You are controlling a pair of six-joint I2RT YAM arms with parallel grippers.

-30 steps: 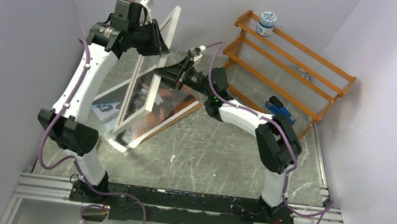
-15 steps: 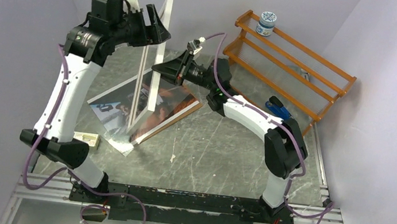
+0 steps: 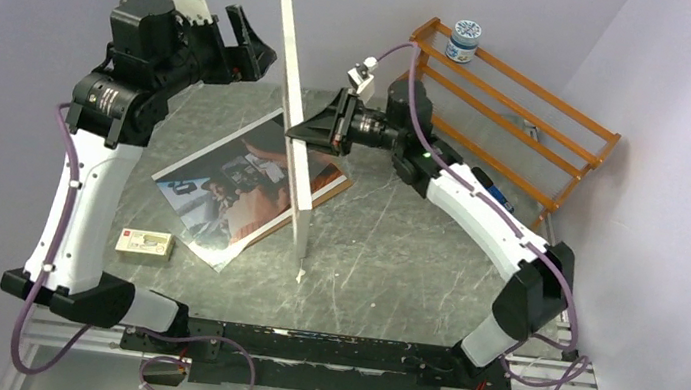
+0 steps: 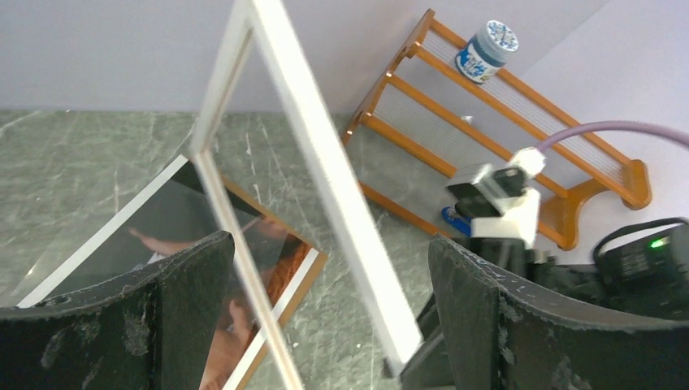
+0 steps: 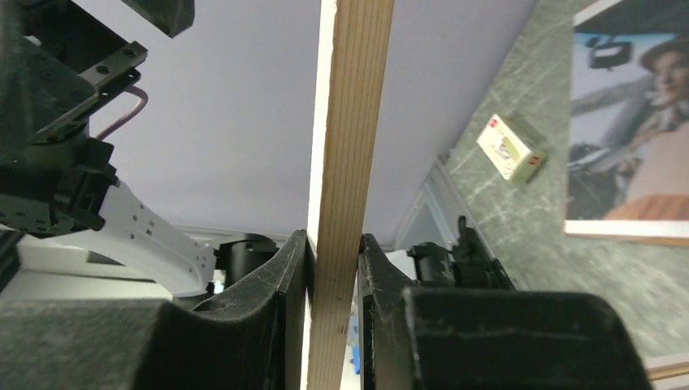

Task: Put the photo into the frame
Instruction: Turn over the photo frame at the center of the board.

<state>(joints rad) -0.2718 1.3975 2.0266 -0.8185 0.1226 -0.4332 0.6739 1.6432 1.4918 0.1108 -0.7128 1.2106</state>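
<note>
Right claw [image 3: 301, 134] [image 5: 333, 244] is closed down tight on the frame [image 3: 289, 57] [image 4: 309, 138] [image 5: 353, 122]. Its two fingers [image 5: 280, 276] pinch the light wood rim from either side, w/ no gap showing in the wrist view. The frame is held nearly upright in the air, seen almost edge-on from above, top end leaning a bit to the left and low end clear of the table [image 3: 383, 261]. Left claw [image 3: 253, 42] [image 4: 325, 268] is spread as wide as it goes, nothing in it. It sits up high, just left of the frame's top end, w/ the frame's white edge running btwn its two fingers [image 4: 191, 284] in its own cam but not touching either one. The photo [image 3: 222, 184] [image 4: 162, 227] [image 5: 634, 122] lies flat on the table, picture side up, left of the frame's foot and behind it, so it's outside the frame. Part of it shows through the frame's open middle in the left wrist view. A brown panel [image 3: 331, 181] peeks out under the photo's far-right side. A small box [image 3: 145, 242] [image 5: 512, 146] lies on the table near the photo's near-left corner, not touching it. At the back right the orange rack [image 3: 514, 106] [image 4: 455, 138] leans by the wall w/ a blue-and-white jar [image 3: 463, 40] [image 4: 486, 50] on its top rail, well apart from the frame.
</note>
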